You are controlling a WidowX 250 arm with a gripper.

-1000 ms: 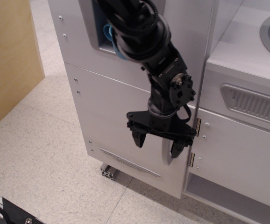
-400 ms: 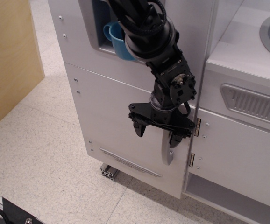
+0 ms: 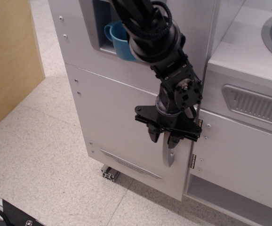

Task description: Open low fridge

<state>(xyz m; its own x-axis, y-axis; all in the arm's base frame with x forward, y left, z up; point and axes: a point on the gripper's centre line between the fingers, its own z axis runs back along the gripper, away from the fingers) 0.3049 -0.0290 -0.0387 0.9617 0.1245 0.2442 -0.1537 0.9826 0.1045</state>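
I see black gripper (image 3: 163, 137) pinching curved grey handle (image 3: 167, 154) at 3 o'clock edge of white-grey fridge door (image 3: 122, 127); door unopened, pull remains.

Matt grey-white low fridge (image 3: 122, 122), glossy blue plastic cup (image 3: 119, 40), speckled floor (image 3: 37, 155).

No readable text or labels.
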